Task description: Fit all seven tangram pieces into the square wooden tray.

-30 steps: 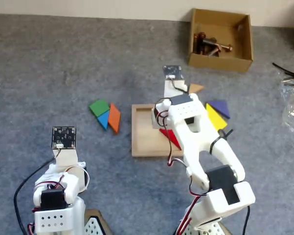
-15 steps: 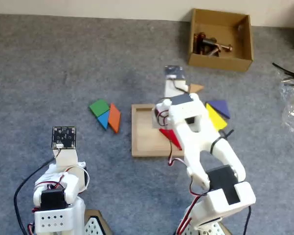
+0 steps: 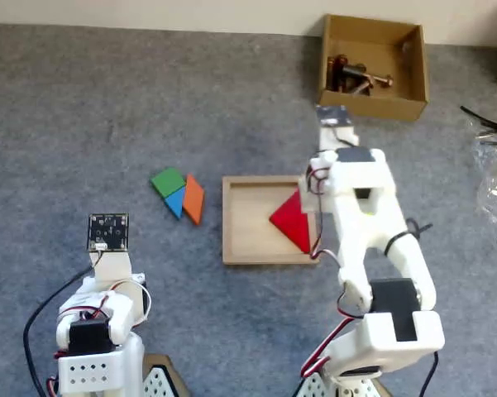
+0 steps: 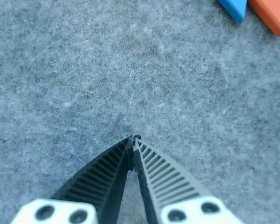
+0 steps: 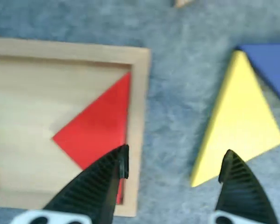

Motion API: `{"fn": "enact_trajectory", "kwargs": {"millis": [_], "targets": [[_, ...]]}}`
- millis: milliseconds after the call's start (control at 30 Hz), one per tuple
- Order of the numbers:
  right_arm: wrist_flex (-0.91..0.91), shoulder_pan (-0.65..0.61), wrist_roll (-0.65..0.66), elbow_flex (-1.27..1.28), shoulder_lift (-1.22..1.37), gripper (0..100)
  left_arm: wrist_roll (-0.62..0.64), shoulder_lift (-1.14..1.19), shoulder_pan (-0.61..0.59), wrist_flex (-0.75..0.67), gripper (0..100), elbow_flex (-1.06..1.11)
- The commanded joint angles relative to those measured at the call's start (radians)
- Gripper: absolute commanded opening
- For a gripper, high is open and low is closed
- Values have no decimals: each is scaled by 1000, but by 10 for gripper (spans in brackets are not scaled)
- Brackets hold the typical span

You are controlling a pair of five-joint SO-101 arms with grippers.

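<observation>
The grey felt surface [image 3: 107,107] runs wide and bare on the left and far side. The right arm [image 3: 368,231] stretches from the near edge along the tray's right wall. The left arm [image 3: 99,314] stands folded at the near left corner, well apart from every piece. A cardboard box [image 3: 372,95] holding brown odds and ends sits at the far edge, well apart from the tray.

The square wooden tray [image 3: 228,219] lies mid-surface. In it lies the red triangle [image 3: 291,219], long edge flush against the right wall and point aimed inward. Bare wood shows from that point across to the left wall.

Outside that right wall, with a strip of felt between, lies the yellow triangle [image 5: 242,126]. A dark blue piece [image 5: 270,60] touches its far slanted edge.

Left of the tray, the orange piece [image 3: 194,198], green piece [image 3: 167,180] and light blue triangle [image 3: 175,201] touch one another, a band of felt parting the orange piece from the tray.

The right claw [image 5: 176,161] is released and spread. One finger hangs over the tray wall at the red triangle's edge, and the other is beside the yellow triangle's near corner. The left claw [image 4: 133,139] is clenched on nothing over bare felt.
</observation>
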Motion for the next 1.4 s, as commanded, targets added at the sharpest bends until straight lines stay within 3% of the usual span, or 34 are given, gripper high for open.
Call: {"fn": "enact_trajectory", "kwargs": {"millis": [0,233,567,800,1367], "targets": [[8,70,11,-68,-71,283,2,7,-8,8,5,21],[-5,159,12,-107,-64,283,2,7,-8,8,5,21],[-156,171,3,-88,-25,283,2,7,-8,8,5,21],[-150,173,-204,-93,124,285,2,7,-8,8,5,21],[-202,214,-204,-93,159,285,2,7,-8,8,5,21]]}}
